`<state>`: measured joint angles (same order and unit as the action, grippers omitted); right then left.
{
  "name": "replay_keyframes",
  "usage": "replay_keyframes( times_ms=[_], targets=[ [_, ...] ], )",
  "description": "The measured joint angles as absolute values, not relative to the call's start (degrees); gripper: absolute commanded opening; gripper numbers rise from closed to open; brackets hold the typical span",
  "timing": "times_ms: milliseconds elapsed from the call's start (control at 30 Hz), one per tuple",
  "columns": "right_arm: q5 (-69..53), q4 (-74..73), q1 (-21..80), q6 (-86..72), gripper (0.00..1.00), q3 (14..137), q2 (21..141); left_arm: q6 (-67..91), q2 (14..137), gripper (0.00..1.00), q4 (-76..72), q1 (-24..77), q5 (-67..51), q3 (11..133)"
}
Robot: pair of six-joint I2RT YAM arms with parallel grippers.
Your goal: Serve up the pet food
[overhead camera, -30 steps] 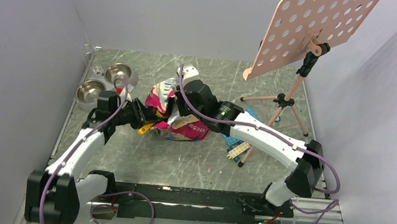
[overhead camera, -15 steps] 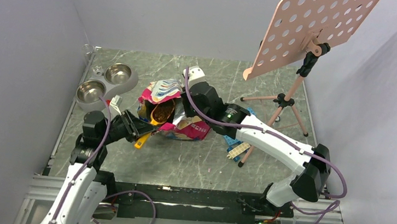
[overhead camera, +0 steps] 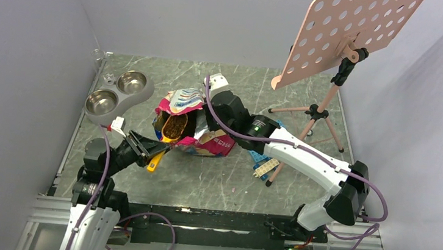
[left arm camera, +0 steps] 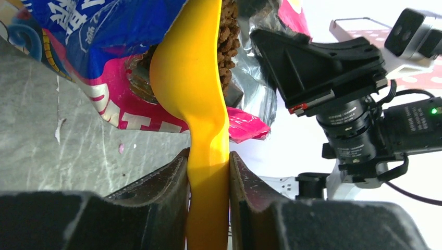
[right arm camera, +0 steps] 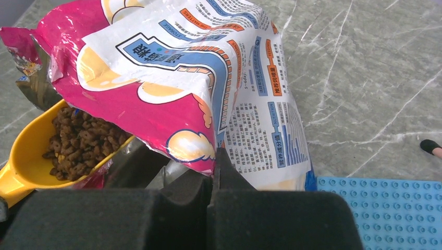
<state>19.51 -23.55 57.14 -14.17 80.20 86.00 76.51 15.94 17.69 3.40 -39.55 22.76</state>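
Loaded but not yet served, I judge: the left gripper (left arm camera: 208, 159) is clamped tight on the handle of the orange-yellow scoop (left arm camera: 195, 78); its bowl, heaped with pet food (right arm camera: 78, 140), sits at the mouth of the pink pouch (right arm camera: 208, 78) near the middle of the table (overhead camera: 214, 179); the right gripper (right arm camera: 213, 177) is closed, pinching the pouch's edge; the steel bowls (overhead camera: 118, 92) at the far-left corner look empty; carrying the scoop there and tipping it remain.

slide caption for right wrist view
Right pincer clamps the pouch edge; a yellow scoop loaded with kibble sits at its mouth.
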Motion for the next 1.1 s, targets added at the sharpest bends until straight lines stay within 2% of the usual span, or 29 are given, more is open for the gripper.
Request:
replay_keyframes(
  times_ms=[600, 1100],
  targets=[
    [23.03, -29.54, 56.88, -15.22, 0.0, 85.27, 87.15, 80.16, 11.33, 0.0, 22.31, 3.4, -41.3, 22.76],
    [24.97, -33.08, 54.28, -18.28, 0.0, 87.74, 88.71, 85.27, 6.09, 0.0, 16.93, 3.4, -43.4, 21.74]
  ],
)
